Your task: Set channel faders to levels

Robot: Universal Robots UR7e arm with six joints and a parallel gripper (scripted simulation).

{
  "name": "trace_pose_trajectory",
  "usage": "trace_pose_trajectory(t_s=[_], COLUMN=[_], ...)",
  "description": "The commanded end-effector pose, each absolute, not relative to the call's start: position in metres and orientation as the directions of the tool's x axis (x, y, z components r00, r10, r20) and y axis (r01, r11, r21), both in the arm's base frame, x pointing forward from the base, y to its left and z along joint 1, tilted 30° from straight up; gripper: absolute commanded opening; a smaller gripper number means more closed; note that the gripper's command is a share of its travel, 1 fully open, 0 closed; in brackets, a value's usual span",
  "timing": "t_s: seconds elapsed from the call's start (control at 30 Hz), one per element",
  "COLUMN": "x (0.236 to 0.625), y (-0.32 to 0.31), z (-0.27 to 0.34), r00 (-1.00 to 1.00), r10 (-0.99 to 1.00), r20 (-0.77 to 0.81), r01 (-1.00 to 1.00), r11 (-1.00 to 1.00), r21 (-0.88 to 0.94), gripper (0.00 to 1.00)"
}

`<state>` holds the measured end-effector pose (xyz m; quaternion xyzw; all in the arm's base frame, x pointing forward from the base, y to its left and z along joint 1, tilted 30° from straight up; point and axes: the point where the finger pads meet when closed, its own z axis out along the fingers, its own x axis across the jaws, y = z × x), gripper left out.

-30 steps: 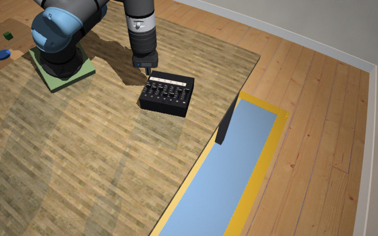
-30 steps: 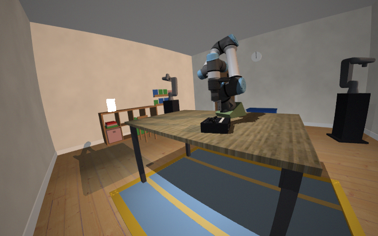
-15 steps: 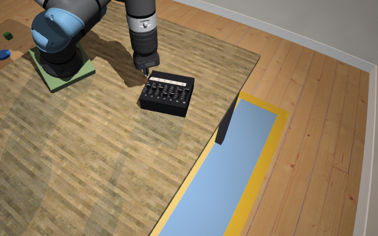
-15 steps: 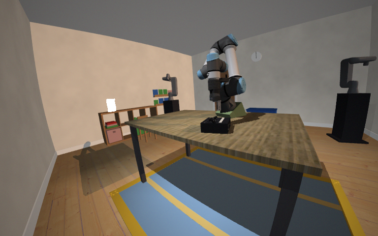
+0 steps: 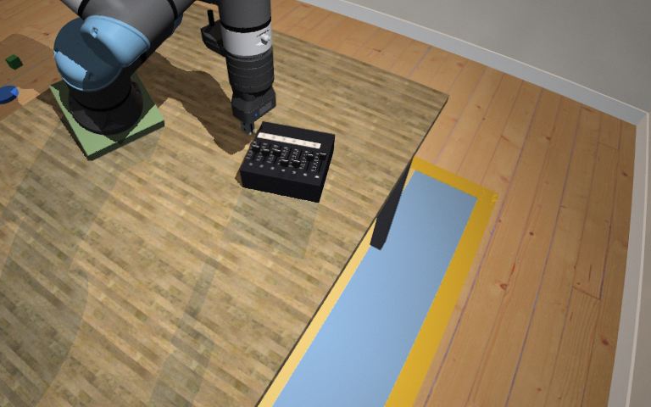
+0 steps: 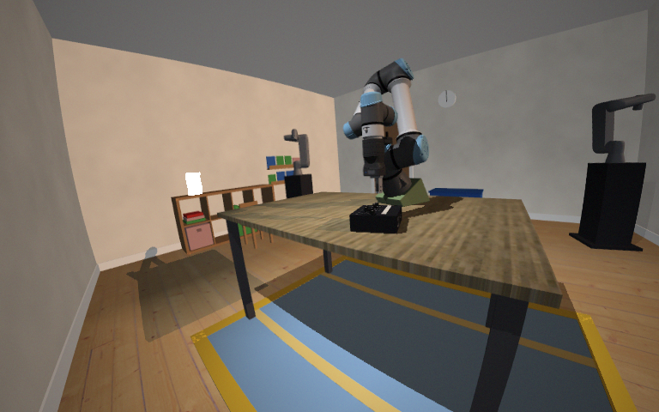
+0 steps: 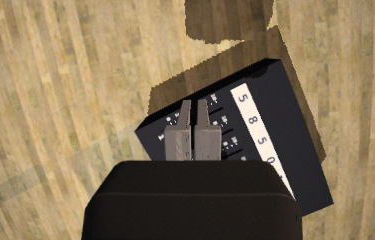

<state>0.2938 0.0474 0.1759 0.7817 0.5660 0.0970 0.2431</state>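
Observation:
The black lighting desk (image 5: 290, 161) stands on its feet on the wooden table, with a white tape strip (image 5: 293, 141) along its far edge and a row of faders (image 5: 288, 155) below it. In the wrist view the tape (image 7: 255, 132) reads 5, 8, 5, 0; the rest is hidden behind my wrist. My gripper (image 5: 247, 130) is shut and empty, pointing down at the desk's left end. Its fingertips (image 7: 192, 106) sit over the first fader lane and hide that cap. I cannot tell if they touch it. The desk (image 6: 375, 217) is small in the exterior view.
My arm's green base plate (image 5: 107, 125) is left of the desk. A blue disc (image 5: 4, 94) and a green cube (image 5: 13, 61) lie far left. The table's edge (image 5: 394, 192) runs close to the desk's right side, above a blue and yellow rug (image 5: 384, 302).

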Motion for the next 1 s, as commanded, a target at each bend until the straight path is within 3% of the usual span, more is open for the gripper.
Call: trace_pose_trajectory(t_s=[0.0,0.07,0.57,0.63,0.97], x=[0.294,0.294,0.301,0.301,0.310], y=[0.042,0.042,0.028,0.028,0.022], z=[0.177,0.177,0.184,0.184,0.189], r00=[0.135,0.135,-0.449,-0.449,-0.721], r10=[0.967,0.967,0.771,0.771,0.479], r20=[-0.216,-0.216,-0.451,-0.451,-0.501], r01=[0.891,0.891,0.782,0.782,0.542], r11=[-0.023,-0.023,0.584,0.584,0.840], r21=[0.452,0.452,0.220,0.220,0.025], gripper=[0.00,0.00,0.00,0.00,0.00])
